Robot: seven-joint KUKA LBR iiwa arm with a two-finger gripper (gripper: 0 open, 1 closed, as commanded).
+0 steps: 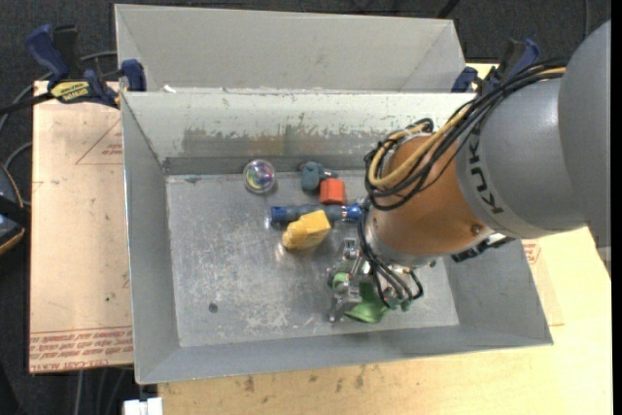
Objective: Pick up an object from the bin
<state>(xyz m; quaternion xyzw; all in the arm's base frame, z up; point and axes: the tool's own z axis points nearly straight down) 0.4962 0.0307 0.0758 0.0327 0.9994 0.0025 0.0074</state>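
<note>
Single camera looking down on bin [146,238] from above, tilting slightly sideways, sitting fairly near; arm [544,160] entering from right.

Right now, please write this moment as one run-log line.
gripper: down at bin floor, near side | at tip: green thing | close by: yellow block | hold: unclear

Grey bin [224,277] with scattered small toys [306,231]

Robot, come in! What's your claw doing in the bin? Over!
Gripper low by the front wall of the bin, over a green thing. Hold not confirmed. Yellow lump nearby, not touching.
</note>
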